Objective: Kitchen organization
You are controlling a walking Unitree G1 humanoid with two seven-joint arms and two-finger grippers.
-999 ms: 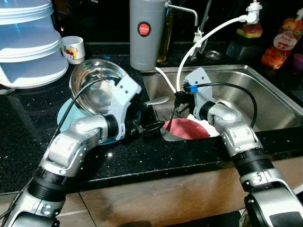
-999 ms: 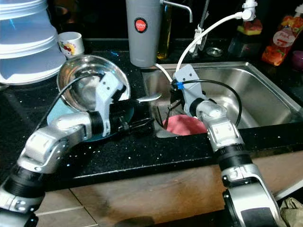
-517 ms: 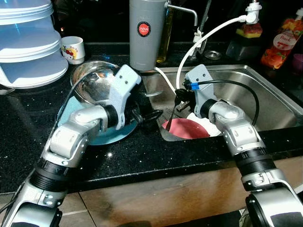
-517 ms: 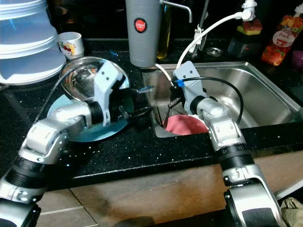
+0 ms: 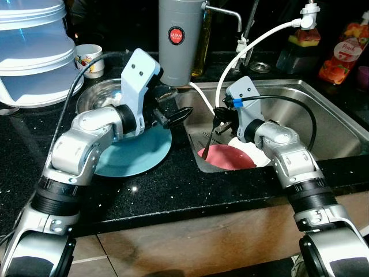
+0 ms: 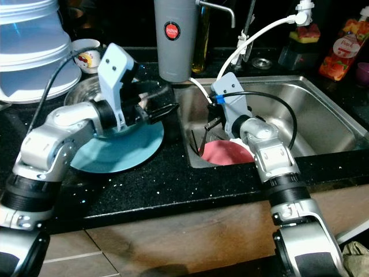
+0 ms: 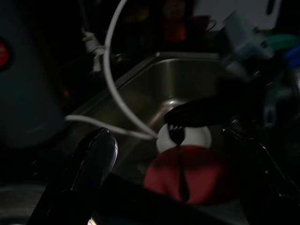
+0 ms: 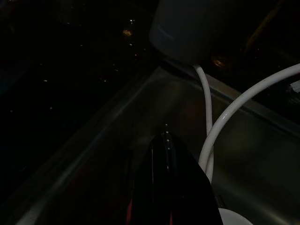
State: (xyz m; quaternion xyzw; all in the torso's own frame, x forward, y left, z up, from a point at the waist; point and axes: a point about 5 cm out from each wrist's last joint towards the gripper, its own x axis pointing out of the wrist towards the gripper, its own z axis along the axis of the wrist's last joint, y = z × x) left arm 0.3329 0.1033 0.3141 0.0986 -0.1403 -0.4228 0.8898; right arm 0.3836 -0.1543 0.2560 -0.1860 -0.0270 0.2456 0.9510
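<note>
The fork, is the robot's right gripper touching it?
Touching. In the left wrist view the fork hangs tines-up from the right gripper, its top pinched in the black fingers, above the red plate.

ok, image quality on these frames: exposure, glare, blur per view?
Head views: well lit and sharp, with glare on the sink wall and specular sparkle on the black countertop. Left wrist view: underexposed and soft; the fork over the red plate is still legible. Right wrist view: nearly black; only the white hose reads clearly.

Head stereo pair down over counter and sink (image 5: 323,109); wrist views close, sharing sink.
</note>
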